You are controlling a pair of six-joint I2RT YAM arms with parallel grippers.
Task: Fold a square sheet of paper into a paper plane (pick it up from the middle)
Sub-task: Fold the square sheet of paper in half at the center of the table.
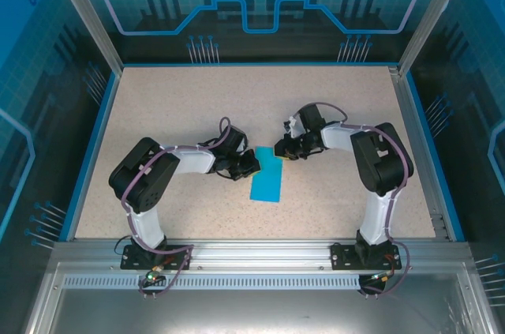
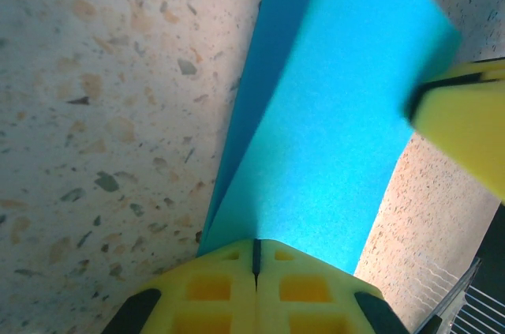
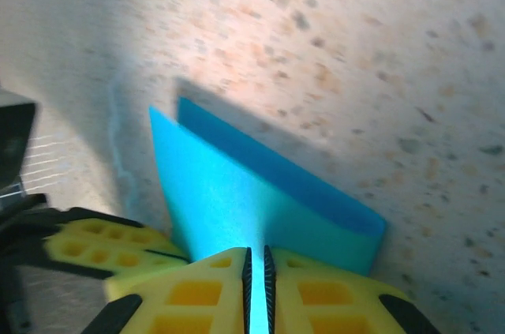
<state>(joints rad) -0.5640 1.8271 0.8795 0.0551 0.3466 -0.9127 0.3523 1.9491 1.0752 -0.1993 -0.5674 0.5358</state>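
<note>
The square sheet of paper is bright cyan-blue and lies mid-table, folded into a narrow rectangle. A finished paper plane is out of view. My left gripper is at the sheet's left edge. In the left wrist view its jaws are shut, with their tips at the near edge of the paper and nothing showing between them. My right gripper is at the upper right corner. Its jaws are slightly open at the paper, and blue fills the thin slit between them. One layer stands lifted off a darker lower layer.
The speckled beige table is ringed by a blue border and clear walls. A right finger shows at the sheet's far corner. The left fingers sit close beside the right jaws. Both arm bases stand at the near edge.
</note>
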